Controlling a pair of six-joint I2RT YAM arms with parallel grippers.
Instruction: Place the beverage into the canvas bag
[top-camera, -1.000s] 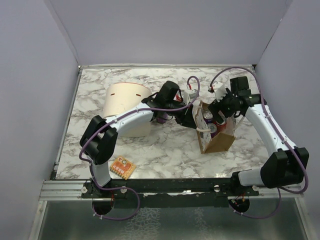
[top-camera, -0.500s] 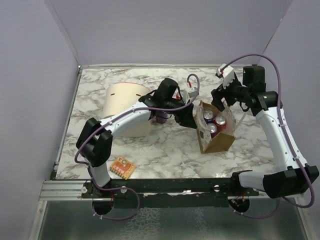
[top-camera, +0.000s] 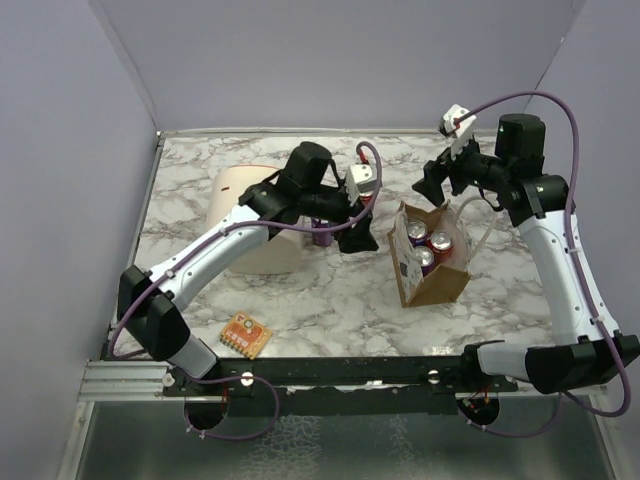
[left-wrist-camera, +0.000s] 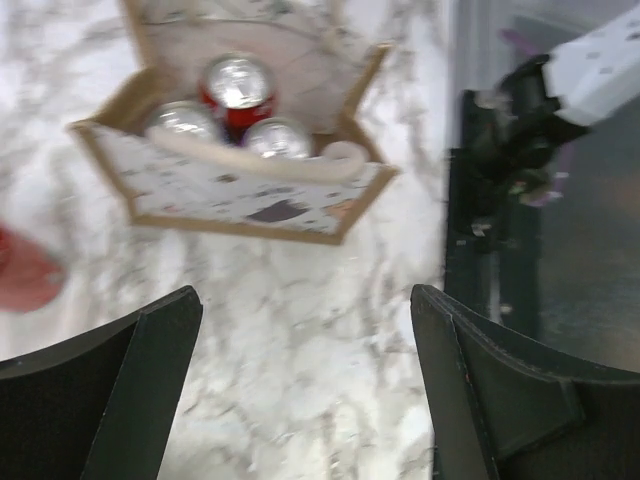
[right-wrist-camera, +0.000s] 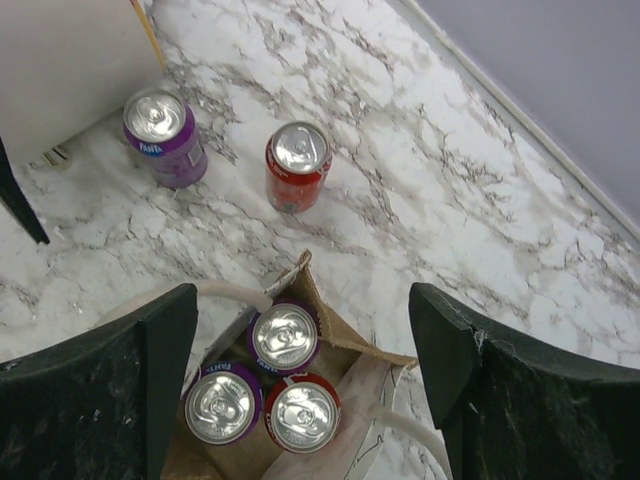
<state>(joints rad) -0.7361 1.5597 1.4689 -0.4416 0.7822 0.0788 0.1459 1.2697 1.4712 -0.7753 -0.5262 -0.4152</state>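
Left fingers (left-wrist-camera: 110, 390) pulled back from canvas bag (top-camera: 440, 285), now spread wide, empty. Right fingers (right-wrist-camera: 90, 400) lifted higher above bag, spread, empty. Three beverage cans (right-wrist-camera: 285, 338) upright inside bag; purple can (right-wrist-camera: 160, 135), red can (right-wrist-camera: 298, 165) on worktop (top-camera: 340, 300).

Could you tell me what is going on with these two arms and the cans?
The two arms are packing drink cans into the canvas bag. Inside it stand three cans, while a purple can and a red can stand outside it on the marble table, near the cream tub. The left gripper hangs open and empty between tub and bag, and the right gripper hangs open above the bag, holding nothing.
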